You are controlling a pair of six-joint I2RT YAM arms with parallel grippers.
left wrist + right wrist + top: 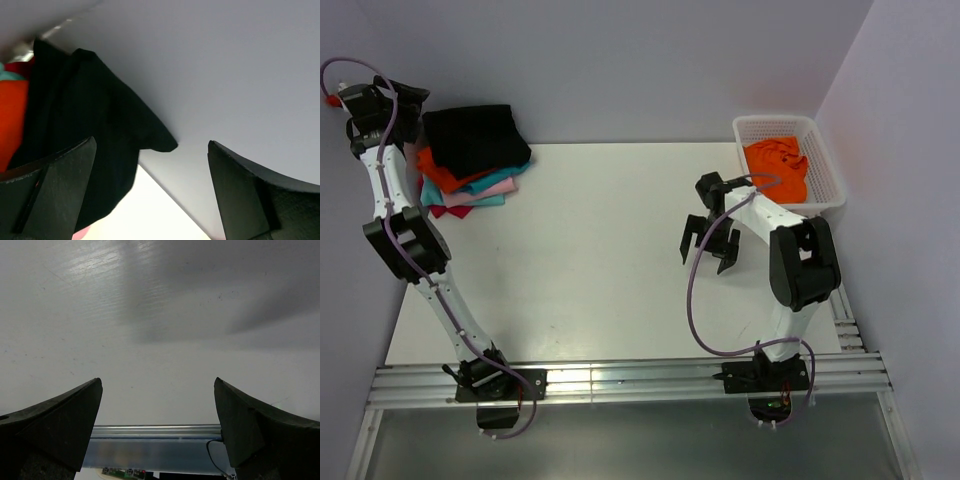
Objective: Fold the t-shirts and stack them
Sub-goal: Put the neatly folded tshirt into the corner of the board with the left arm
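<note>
Several shirts [472, 148] lay stacked, black on top
Orange shirt [780, 168] sat in basket [831, 178]; left gripper [151, 145] and right gripper [157, 382] gaped empty

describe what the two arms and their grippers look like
The left arm and right arm are white links with chunky black joints. A thin purple cable loops loosely along each. The left gripper and right gripper each have two wedge-shaped black fingers.
</note>
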